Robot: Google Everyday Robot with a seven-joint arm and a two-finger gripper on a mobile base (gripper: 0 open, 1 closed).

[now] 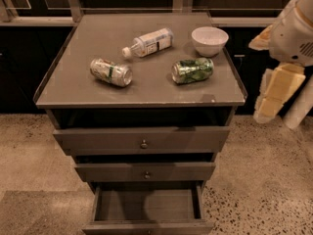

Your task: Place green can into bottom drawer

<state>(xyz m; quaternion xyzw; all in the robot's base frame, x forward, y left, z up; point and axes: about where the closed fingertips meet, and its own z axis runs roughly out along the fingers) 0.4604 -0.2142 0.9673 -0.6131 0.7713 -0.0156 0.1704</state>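
Gripper (276, 92) hangs at 3 o'clock in my view, off the right edge of the cabinet top (146, 89), clear of everything on it. It is wide open.

Green can (192, 70) lies on its side on the cabinet top, at 7 o'clock from the white bowl (209, 40), near but apart. Plastic bottle (149, 42) lies at 10 o'clock from the green can. Pale can (111, 72) lies at 9 o'clock, well apart.

Bottom drawer (146, 226) sits at 6 o'clock, pulled open.

Looks steeply down at the cabinet (151, 89) front; gripper (275, 96) at right.
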